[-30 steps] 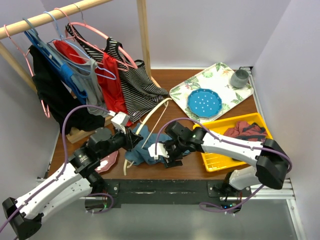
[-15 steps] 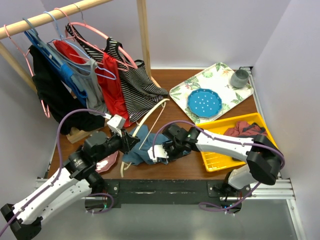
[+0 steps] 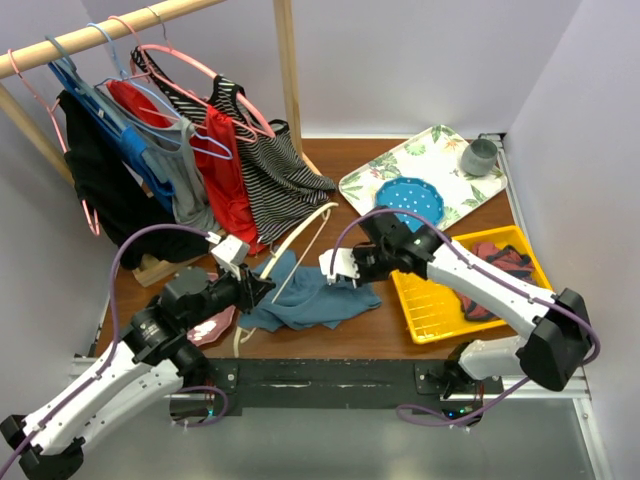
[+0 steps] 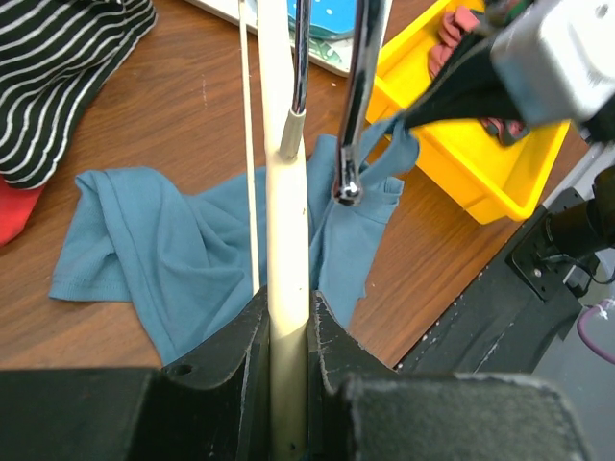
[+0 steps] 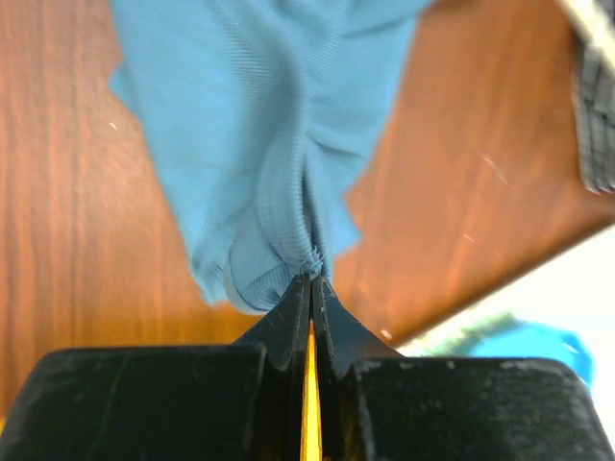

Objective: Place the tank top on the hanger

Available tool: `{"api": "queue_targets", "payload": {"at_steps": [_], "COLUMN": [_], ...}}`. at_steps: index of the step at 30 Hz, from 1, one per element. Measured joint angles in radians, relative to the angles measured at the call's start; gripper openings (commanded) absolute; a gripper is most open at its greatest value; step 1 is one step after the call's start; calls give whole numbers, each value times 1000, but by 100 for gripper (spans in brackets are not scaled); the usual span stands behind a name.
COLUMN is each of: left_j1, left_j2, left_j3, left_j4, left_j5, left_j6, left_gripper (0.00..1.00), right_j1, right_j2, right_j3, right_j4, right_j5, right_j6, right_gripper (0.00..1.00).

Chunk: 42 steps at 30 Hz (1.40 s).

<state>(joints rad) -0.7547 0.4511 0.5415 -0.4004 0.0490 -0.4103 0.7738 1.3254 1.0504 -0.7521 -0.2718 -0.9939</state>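
At the near edge of the wooden table (image 3: 340, 335), my left gripper (image 3: 252, 291) is clamped around the cream shaft of the hanger (image 3: 297, 235), the jaws pressed against it on both sides; the left wrist view shows the shaft running straight up from between my fingers (image 4: 240, 336). Its chrome hook (image 4: 357, 106) curves down so that the rounded tip sits just over the cloth. I cannot tell whether they touch.

The tank top (image 3: 310, 300) lies crumpled on the wood beneath and right of the hanger, one end spread flat near my left gripper. My right gripper (image 3: 347, 266) is pressed tight on a bunched fold of it, and the teal cloth hangs from that pinch above the tabletop.

Just right of the tank top stands a yellow bin (image 3: 440, 312) with a dark red garment (image 3: 495, 262) in it. Farther back, a floral tray (image 3: 432, 148) carries a blue plate (image 3: 409, 205) and a grey cup (image 3: 478, 156). A striped top (image 3: 275, 170) hangs from the rail (image 3: 100, 35) at the left.
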Motion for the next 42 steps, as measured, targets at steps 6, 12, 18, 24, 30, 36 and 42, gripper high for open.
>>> {"api": "queue_targets", "payload": {"at_steps": [6,12,18,24,30,36,42], "left_j1": [0,0,0,0,0,0,1], "left_j2": [7,5,11,35,34,43,69], "left_j3": [1,12,13,13,14,14,26], "left_j4": [0,4,26,41,48,52,67], "left_j5": [53,115,195,255,284,314,331], "left_j6": [19,37,41,55,59,63,64], "left_gripper": [0,0,0,0,0,0,0], "right_j1": [-109,-222,-268,-295,-334,-344,-346], "right_j2": [-15,-16,-16,-10,11,18,30], "right_j3": [69,121,173,224,231,240,287], "right_j4": [-84,-115,-127,-128,-127,-127,-133], "right_j5": [8,19,16,15,7,-10,-35], "right_j6": [-100,-159,-198,-219,-225,-230,-230], "right_gripper": [0,0,0,0,0,0,0]}}
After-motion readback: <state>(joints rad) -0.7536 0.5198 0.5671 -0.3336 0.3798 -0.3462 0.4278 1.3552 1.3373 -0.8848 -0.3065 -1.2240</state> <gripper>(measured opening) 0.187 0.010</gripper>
